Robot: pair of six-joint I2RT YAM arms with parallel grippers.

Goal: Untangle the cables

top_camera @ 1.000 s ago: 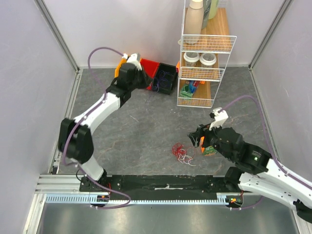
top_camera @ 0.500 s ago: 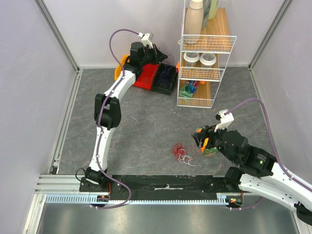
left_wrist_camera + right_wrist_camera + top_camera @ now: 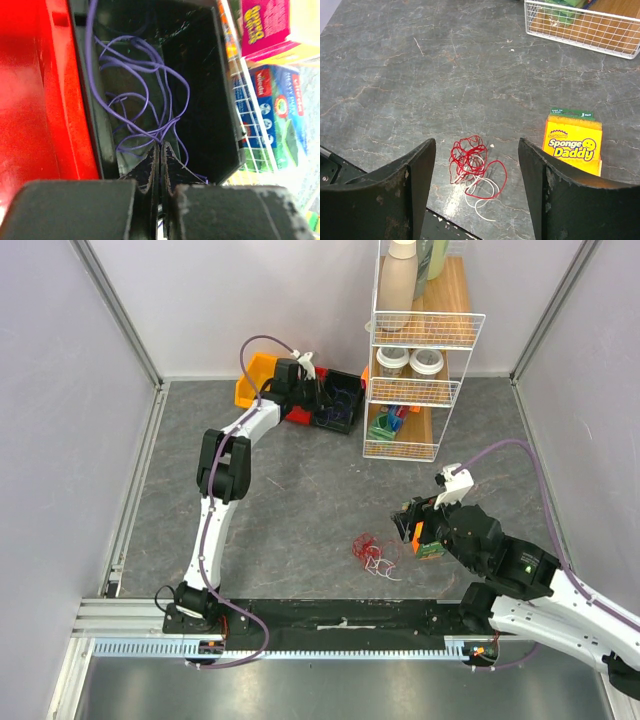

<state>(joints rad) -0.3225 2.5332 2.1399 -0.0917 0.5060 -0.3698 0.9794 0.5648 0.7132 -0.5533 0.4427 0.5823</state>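
Note:
A tangle of red and white cables (image 3: pixel 372 552) lies on the table near the front edge; it also shows in the right wrist view (image 3: pixel 472 162). My right gripper (image 3: pixel 476 143) is open and empty, hovering above it with the tangle between the fingers; in the top view the gripper (image 3: pixel 407 525) sits just right of the tangle. A dark blue cable (image 3: pixel 140 90) lies looped inside the black bin (image 3: pixel 205 75). My left gripper (image 3: pixel 160 146) is shut, and the blue strands converge at its tips; in the top view it (image 3: pixel 325 390) is over the bin (image 3: pixel 343 405).
A red bin (image 3: pixel 297 415) and an orange bin (image 3: pixel 255 380) stand left of the black one. A wire shelf rack (image 3: pixel 412 390) with jars and boxes stands at the back right. A Sponge Daddy pack (image 3: pixel 574 141) lies right of the tangle.
My left arm has swung from the red bin across to the black bin and lowered toward it. My right gripper has shifted only slightly above the tangle.

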